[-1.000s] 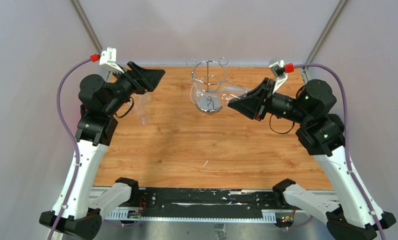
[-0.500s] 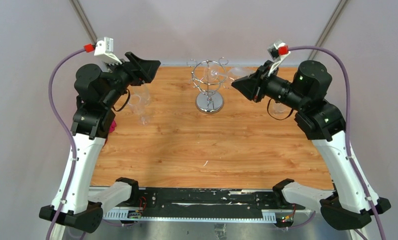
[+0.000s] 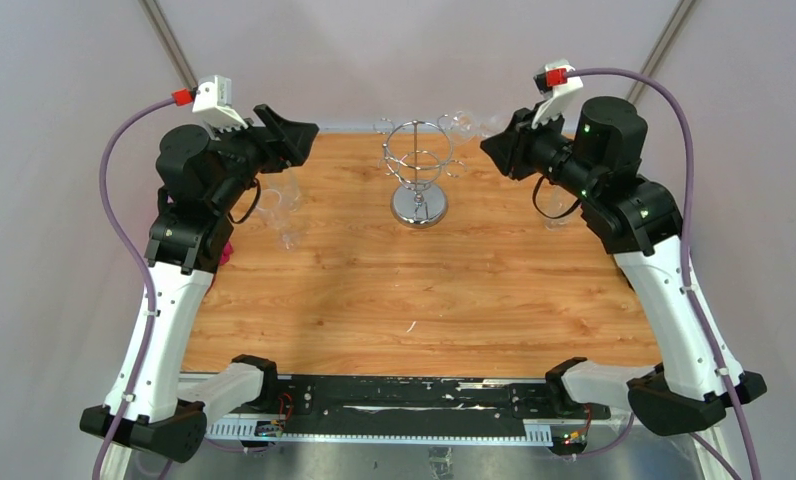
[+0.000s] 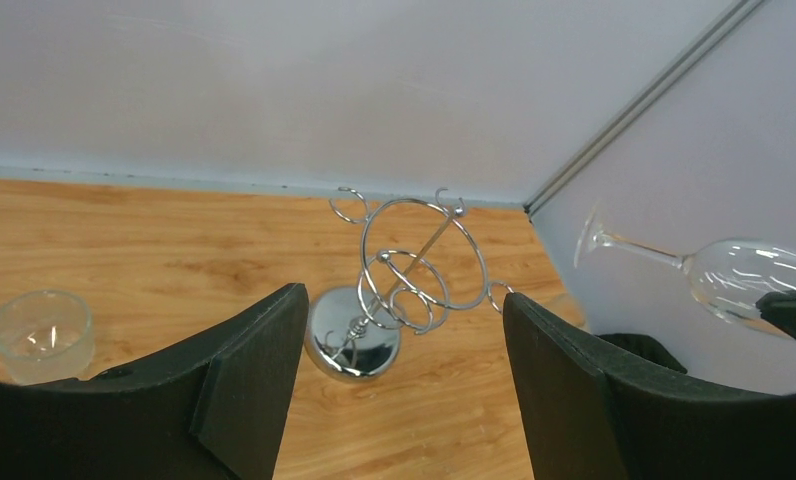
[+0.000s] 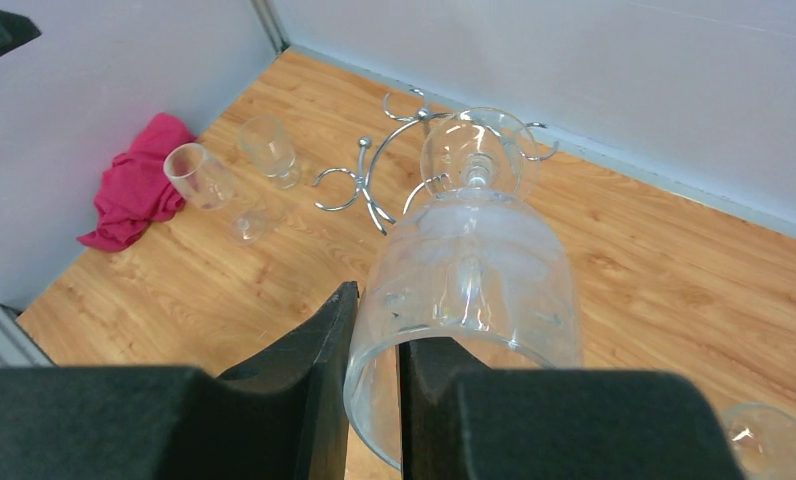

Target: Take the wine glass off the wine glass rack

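Wine glass (image 5: 464,270): now lifted clear of rack (image 3: 419,205), over the far edge of the counter (image 3: 374,290). Right fingers (image 5: 304,370) pinch its rim; left fingers (image 4: 244,380) gape empty. We judge removal done.

Bare wood across the middle and lower table (image 3: 414,300) gives me free passage. The rack (image 3: 418,185) blocks upper centre. Along the left edge stand a glass (image 5: 202,178), a second glass (image 5: 267,148) and a pink cloth (image 5: 134,195); a small glass (image 5: 769,440) sits far right.
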